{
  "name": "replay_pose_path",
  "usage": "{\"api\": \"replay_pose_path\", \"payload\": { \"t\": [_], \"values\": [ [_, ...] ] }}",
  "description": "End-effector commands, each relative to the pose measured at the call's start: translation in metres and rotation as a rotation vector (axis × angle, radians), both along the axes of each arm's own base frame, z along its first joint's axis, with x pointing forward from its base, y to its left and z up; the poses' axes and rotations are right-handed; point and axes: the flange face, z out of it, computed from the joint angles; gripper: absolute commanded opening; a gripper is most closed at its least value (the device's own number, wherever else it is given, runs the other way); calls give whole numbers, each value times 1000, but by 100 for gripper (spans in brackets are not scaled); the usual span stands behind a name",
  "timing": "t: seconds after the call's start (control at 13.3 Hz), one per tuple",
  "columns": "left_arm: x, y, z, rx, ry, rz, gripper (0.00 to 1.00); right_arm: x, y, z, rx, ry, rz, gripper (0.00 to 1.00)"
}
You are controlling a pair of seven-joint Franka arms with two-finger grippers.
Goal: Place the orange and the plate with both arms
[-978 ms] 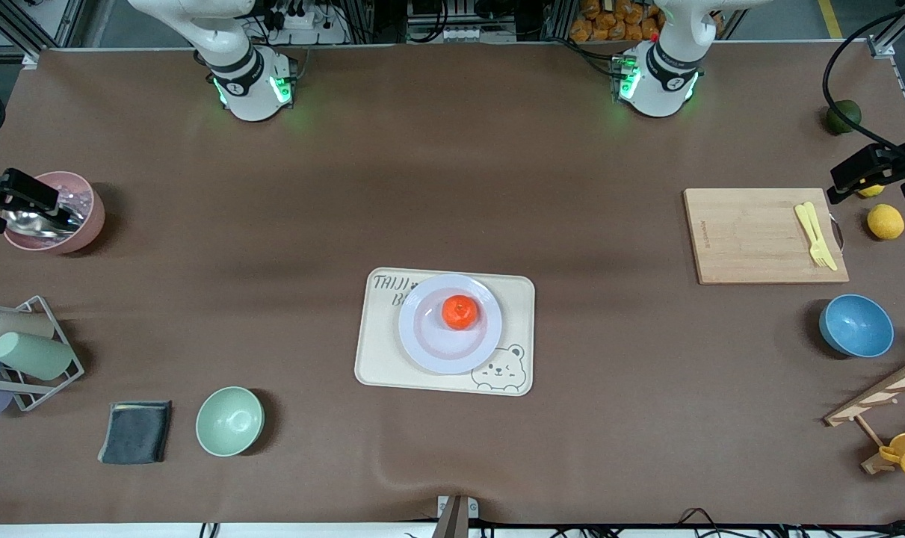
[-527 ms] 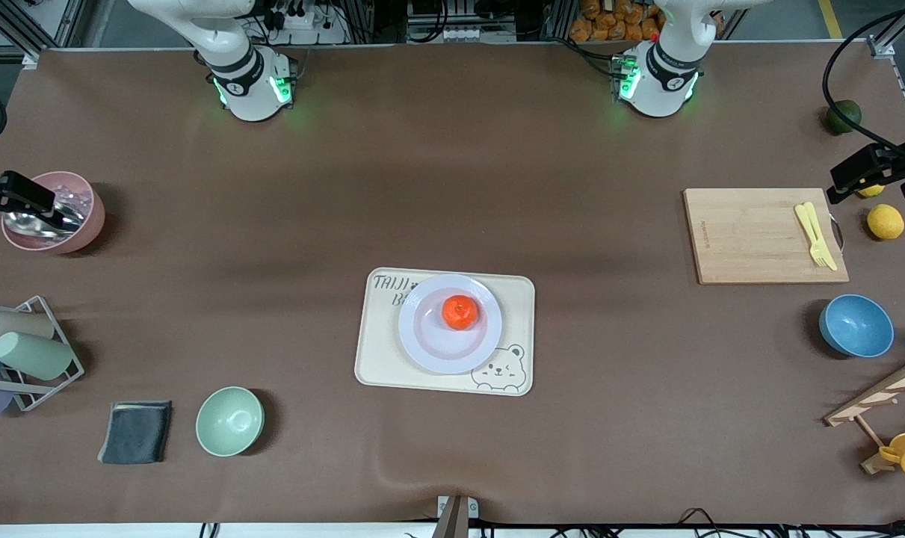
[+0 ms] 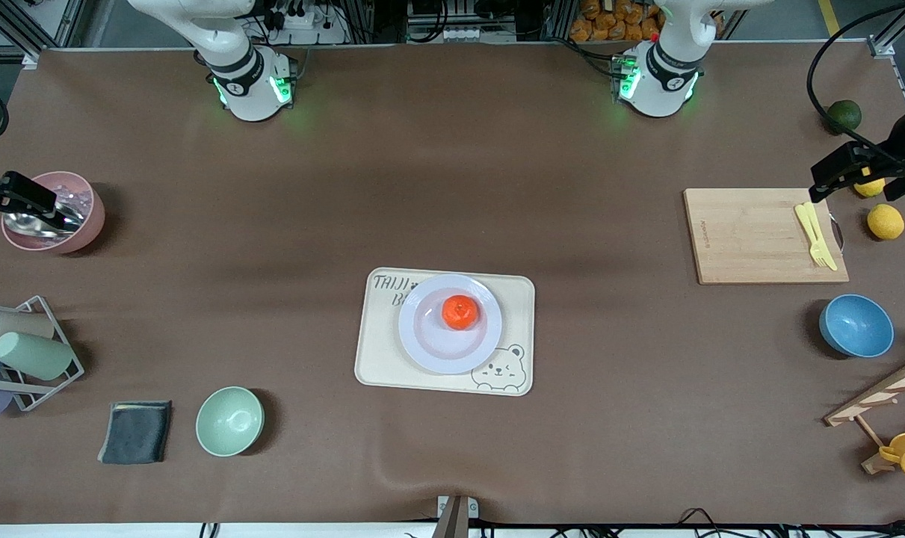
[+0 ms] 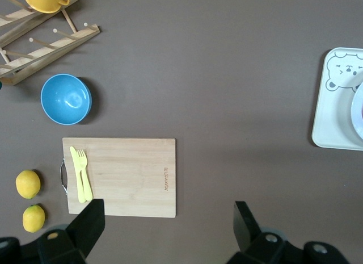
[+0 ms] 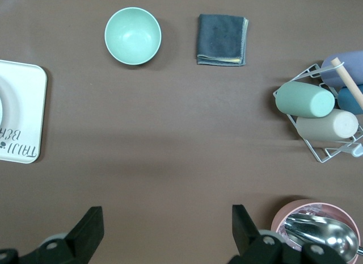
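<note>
The cream tray [image 3: 519, 299] at mid-table carries the pale lavender plate [image 3: 430, 351], which holds the small bright orange [image 3: 459, 311]. Left gripper [image 4: 167, 230] over the cutting board [image 4: 125, 173] and right gripper [image 5: 164, 233] beside the pink cup [image 5: 283, 218] both gape wide, empty.

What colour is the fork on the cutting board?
Pale yellow fork, clearest in the left wrist view.

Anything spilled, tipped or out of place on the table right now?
Nothing stands out. The orange sits upright on the plate, which lies flat on the bear tray. Nothing is spilled.
</note>
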Motion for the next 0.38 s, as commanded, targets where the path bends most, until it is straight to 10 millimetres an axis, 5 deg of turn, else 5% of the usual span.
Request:
{"api": "replay_pose_path", "payload": {
  "t": [0.0,0.3],
  "values": [
    [2,-2,-2,-27,14,-24,100,-3,6,5,-14,-8,-4,100],
    [2,-12,-3,-29,16,-43,100,0,13,1,-24,-3,21,100]
  ]
}}
